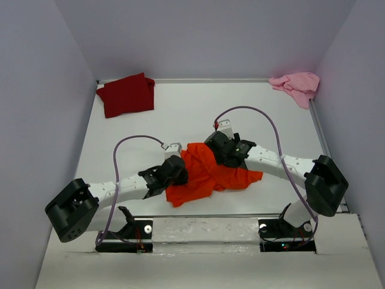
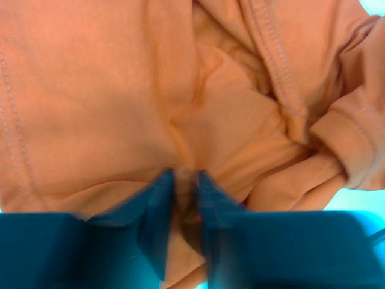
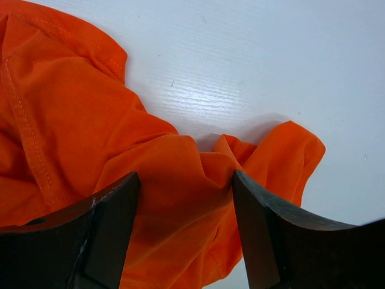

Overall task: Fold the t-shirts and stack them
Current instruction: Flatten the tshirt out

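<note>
The bright orange t-shirt [image 1: 207, 174] lies crumpled at the near middle of the table. My left gripper [image 1: 178, 170] is at its left edge, shut on a pinch of its cloth; the left wrist view shows the two fingers nearly together with orange cloth [image 2: 180, 120] between them. My right gripper [image 1: 224, 149] is open at the shirt's far right part; its two fingers straddle a raised fold of the orange cloth [image 3: 174, 186]. The dark red t-shirt [image 1: 126, 94] lies folded at the far left corner. The pale pink t-shirt [image 1: 296, 86] lies crumpled at the far right corner.
The white table [image 1: 198, 114] is walled by grey panels on the left, back and right. Bare tabletop [image 3: 252, 66] shows beyond the orange cloth in the right wrist view. Both arm bases sit at the near edge.
</note>
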Controlling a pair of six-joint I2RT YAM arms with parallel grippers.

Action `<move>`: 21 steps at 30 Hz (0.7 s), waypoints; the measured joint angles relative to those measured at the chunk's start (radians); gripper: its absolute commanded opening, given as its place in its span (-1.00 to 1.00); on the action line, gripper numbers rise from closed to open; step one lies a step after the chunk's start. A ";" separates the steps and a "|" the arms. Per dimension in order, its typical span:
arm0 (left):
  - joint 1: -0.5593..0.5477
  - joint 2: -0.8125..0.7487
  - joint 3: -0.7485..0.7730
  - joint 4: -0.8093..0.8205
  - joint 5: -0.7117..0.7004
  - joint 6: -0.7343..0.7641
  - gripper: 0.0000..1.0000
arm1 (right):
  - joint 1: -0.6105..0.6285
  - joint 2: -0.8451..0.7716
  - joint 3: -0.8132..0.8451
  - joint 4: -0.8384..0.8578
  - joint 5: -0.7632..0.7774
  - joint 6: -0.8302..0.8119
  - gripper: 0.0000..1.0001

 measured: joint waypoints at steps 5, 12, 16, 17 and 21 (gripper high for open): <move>-0.001 0.005 0.015 0.000 0.000 0.008 -1.00 | 0.000 0.009 0.000 0.000 -0.004 0.000 0.36; -0.011 0.010 0.054 -0.039 -0.016 0.019 -1.00 | 0.000 0.007 -0.014 0.005 -0.016 -0.001 0.36; -0.018 -0.035 0.138 -0.153 -0.066 0.054 -1.00 | -0.001 -0.035 -0.034 0.016 -0.113 -0.047 0.36; -0.018 -0.051 0.159 -0.172 -0.082 0.063 -1.00 | -0.001 -0.051 -0.035 0.019 -0.140 -0.058 0.36; -0.020 -0.144 0.310 -0.290 -0.163 0.114 -1.00 | -0.001 -0.159 -0.035 0.040 -0.262 -0.119 0.36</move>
